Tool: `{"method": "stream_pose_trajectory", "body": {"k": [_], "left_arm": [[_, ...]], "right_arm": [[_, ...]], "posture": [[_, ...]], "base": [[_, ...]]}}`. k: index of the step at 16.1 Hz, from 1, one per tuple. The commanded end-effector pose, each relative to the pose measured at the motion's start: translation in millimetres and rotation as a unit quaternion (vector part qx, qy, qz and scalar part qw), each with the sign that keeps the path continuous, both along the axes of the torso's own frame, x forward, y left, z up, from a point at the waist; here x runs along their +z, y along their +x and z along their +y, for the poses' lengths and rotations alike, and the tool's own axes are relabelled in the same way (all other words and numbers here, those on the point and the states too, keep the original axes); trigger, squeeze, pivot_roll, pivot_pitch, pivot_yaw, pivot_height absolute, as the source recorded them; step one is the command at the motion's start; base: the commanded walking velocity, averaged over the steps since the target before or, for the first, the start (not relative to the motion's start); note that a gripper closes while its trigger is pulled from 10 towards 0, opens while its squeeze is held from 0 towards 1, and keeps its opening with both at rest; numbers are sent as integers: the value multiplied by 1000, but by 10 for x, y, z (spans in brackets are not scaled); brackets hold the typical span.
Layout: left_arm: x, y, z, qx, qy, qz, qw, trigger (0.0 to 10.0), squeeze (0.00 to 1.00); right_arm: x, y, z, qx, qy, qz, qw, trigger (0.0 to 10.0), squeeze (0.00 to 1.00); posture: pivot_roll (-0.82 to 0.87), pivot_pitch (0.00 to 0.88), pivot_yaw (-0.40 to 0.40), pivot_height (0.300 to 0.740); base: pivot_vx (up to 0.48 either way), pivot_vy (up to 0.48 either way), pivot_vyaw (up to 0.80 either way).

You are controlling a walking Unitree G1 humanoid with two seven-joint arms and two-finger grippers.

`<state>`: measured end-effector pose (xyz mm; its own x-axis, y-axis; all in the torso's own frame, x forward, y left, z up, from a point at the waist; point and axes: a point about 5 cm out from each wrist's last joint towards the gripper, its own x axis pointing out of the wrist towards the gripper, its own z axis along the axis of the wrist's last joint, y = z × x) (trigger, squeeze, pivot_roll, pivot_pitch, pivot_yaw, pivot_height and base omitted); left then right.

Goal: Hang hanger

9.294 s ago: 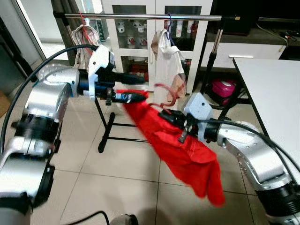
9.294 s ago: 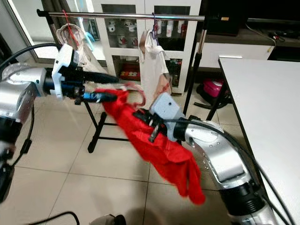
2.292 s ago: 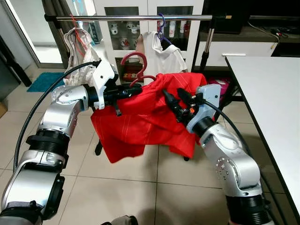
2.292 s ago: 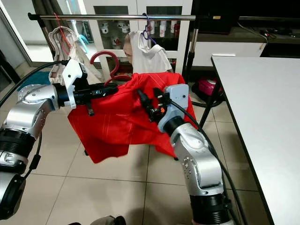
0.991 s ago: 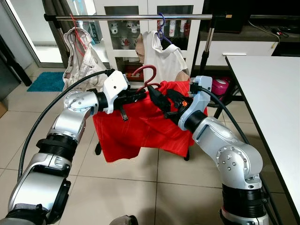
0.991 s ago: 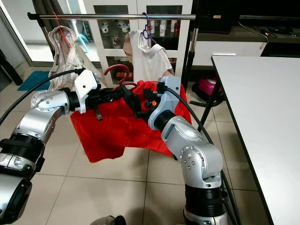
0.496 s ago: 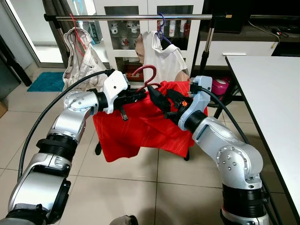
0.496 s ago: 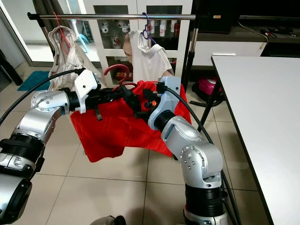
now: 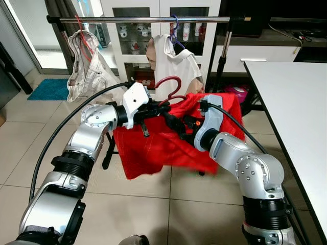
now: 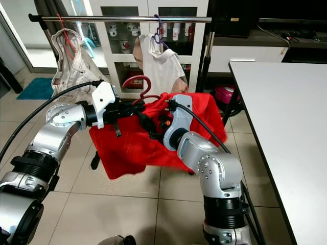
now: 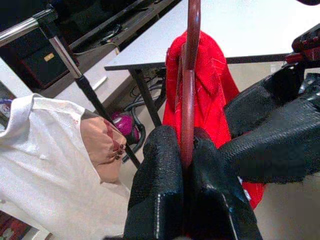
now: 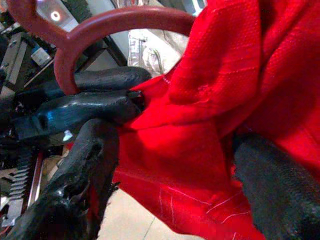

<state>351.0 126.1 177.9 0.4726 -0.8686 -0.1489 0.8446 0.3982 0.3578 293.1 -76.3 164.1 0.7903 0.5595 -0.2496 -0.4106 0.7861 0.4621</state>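
The left gripper [image 11: 185, 165] has its two black fingers [image 11: 155, 195] clenched on one shoulder arm of the single dark red plastic hanger [image 9: 171, 88], below and to one side of its curved hook, which stands upright and free in the air, below the rail and apart from it. The right gripper [image 12: 170, 165] has its two fingers [image 12: 85, 165] spread wide, one at each side of a fold of the one bright red cloth garment [image 9: 163, 143]; they press against the fabric near the left gripper's tips. The garment is draped over the hanger and hangs down between the two silver arms. Behind them runs one horizontal silver metal clothes rail [image 9: 138, 19], bearing two hung items: a beige garment [image 9: 89, 66] at its left end and a white shirt [image 9: 173, 61] near its middle. One white table [image 9: 291, 102] stands on the right.
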Motion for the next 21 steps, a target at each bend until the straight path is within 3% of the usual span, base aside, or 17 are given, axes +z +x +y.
{"method": "stream_pose_trajectory", "body": {"k": [1,4,5,6,21], "left_arm": [[90,-5,-14,-10,-3,-18,1000,0,0],[80,-15,-12,-11,-2,-19,1000,0,0],[80,-16,-9,-10,-2,-19,1000,0,0],[80,-15,7,-9,0,-19,1000,0,0],[119,16,53,-2,5,-19,1000,0,0]], "right_arm": [[-26,5,-25,-11,-1,6,1000,10000,0],[-10,87,-153,-66,8,9,998,10000,0],[-10,94,-163,-70,10,9,997,6078,0],[-16,107,-197,-84,14,10,996,0,0],[19,136,-230,-102,39,-9,994,0,0]], "posture": [[-155,0,72,740],[-154,0,71,740],[-153,0,72,740],[-153,0,75,740],[-154,0,84,740]], "base": [[0,0,0],[0,0,0],[0,0,0],[0,0,0],[0,0,0]]}}
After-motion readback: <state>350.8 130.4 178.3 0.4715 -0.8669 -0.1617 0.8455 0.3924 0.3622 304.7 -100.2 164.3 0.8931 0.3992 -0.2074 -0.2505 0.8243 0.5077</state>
